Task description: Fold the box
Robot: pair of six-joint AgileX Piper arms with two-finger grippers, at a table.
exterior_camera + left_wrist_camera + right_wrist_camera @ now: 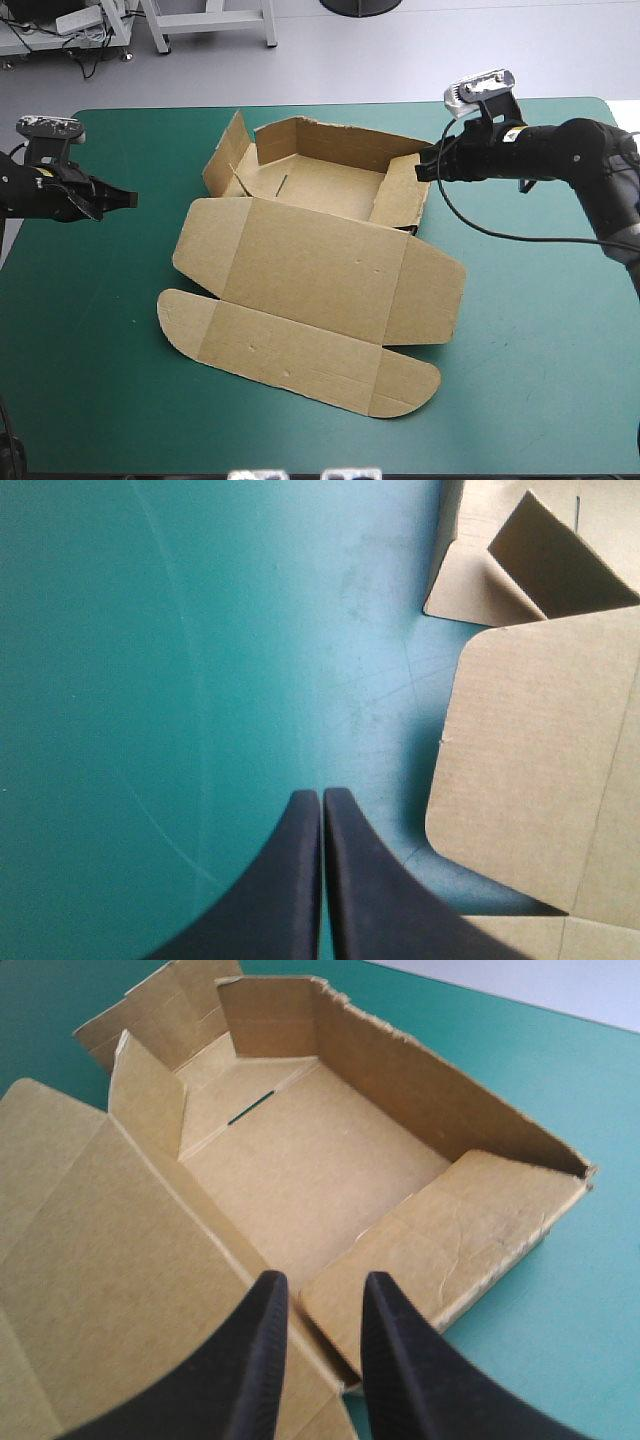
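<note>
Over the right wall of the box (310, 270), right tool (322, 1282) slightly apart; left tool (322, 796) closed, above teal-green cover (150, 680).

The left gripper (321, 794) has fingers together, the right gripper (326, 1280) slightly apart.

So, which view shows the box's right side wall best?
The right wrist view: the right side wall stands close ahead of the right tool, its inner face plainly visible. The high view shows it small and foreshortened. The left wrist view shows only the opposite side of the box.
</note>
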